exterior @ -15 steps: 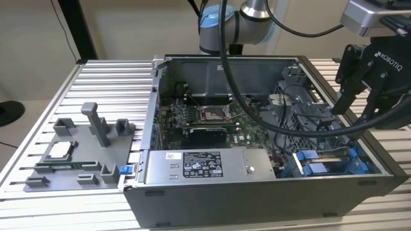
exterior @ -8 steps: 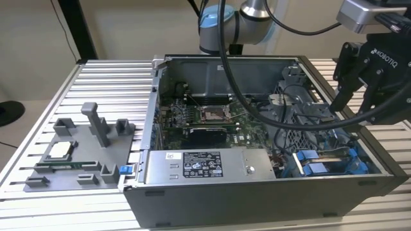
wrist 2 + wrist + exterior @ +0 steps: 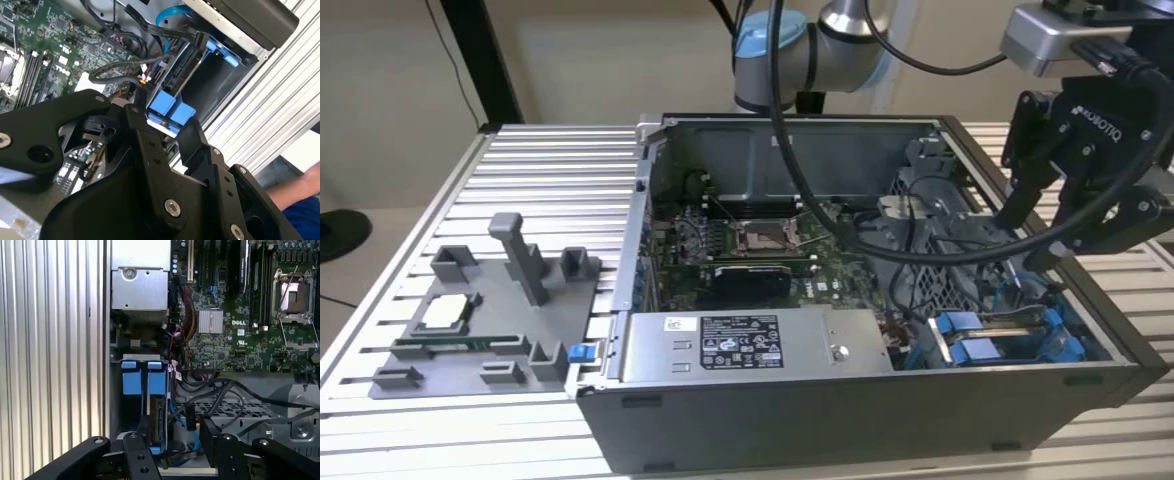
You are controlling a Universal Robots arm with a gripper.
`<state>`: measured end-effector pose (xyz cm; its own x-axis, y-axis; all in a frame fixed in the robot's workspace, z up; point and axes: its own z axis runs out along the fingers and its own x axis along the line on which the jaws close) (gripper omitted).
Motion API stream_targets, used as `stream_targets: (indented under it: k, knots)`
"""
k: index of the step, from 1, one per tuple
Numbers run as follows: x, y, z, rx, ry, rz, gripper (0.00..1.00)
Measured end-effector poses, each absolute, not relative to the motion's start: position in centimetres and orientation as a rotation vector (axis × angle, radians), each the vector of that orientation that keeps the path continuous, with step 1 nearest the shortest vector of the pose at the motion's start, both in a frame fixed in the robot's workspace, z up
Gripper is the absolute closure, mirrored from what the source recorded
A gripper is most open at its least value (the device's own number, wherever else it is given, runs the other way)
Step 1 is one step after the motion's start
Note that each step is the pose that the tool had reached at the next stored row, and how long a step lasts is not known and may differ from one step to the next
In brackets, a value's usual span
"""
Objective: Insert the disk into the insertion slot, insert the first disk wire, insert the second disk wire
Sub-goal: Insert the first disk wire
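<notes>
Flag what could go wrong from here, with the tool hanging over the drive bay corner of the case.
1. Loose black wires run right beside the insertion slot and reach in between the sides of the open tool. Closing or lowering could pinch or snag them.
2. In the exterior view, a thick black cable from the arm sags across the motherboard. It might catch on board parts if the arm moves.

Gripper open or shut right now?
Open: in the first wrist view the gripper has its fingers spread wide, with nothing clamped between them.
</notes>
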<state>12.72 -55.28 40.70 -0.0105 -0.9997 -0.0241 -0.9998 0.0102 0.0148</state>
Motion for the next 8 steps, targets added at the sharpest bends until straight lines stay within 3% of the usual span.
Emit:
stream_targets:
  k: [8]
  knots:
    - [12.44,-54.54,39.56,-2.218,2.220,0.025,0.00]
